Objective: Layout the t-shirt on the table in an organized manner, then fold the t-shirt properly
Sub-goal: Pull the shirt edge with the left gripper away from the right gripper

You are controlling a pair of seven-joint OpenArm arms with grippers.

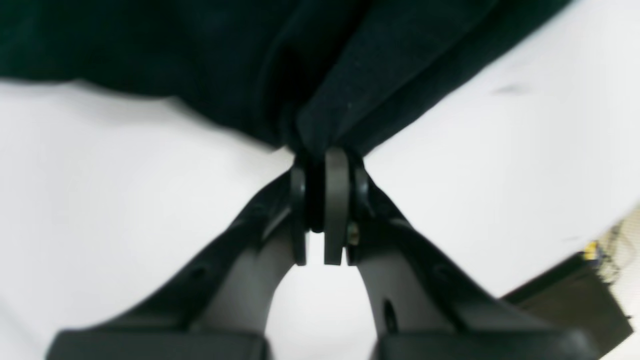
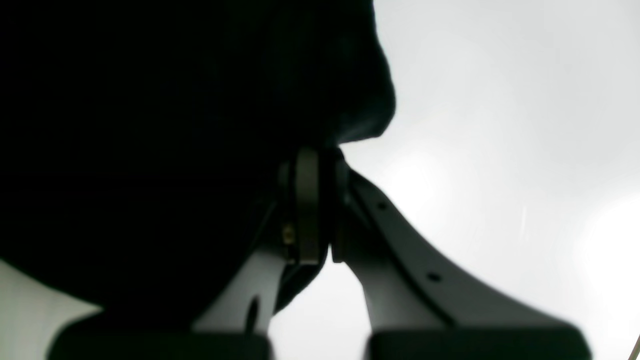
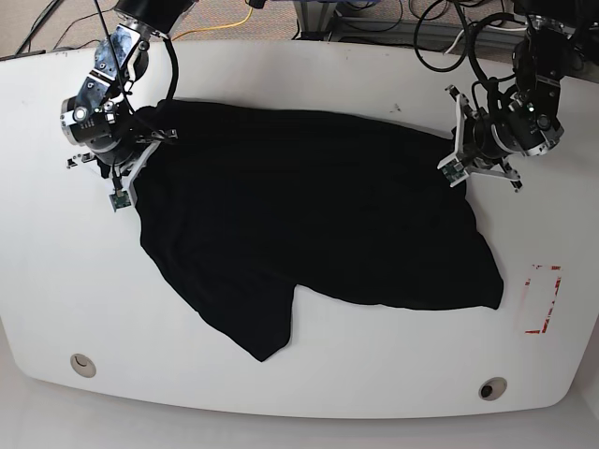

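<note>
Black, soft and wrinkled, one plain short-sleeved t-shirt (image 3: 309, 215) sprawls across one smooth white round-cornered table (image 3: 281, 56). Two grippers pinch its far edge: the left gripper (image 1: 325, 155) and right gripper (image 2: 320, 150), both clamped on cloth. Only the base view shows two round holes (image 3: 82, 364) and one red tape rectangle (image 3: 541, 299) beside the shirt.

carpeted floor (image 3: 281, 11), loose cables (image 3: 440, 28), yellow cord (image 3: 234, 21)
</note>
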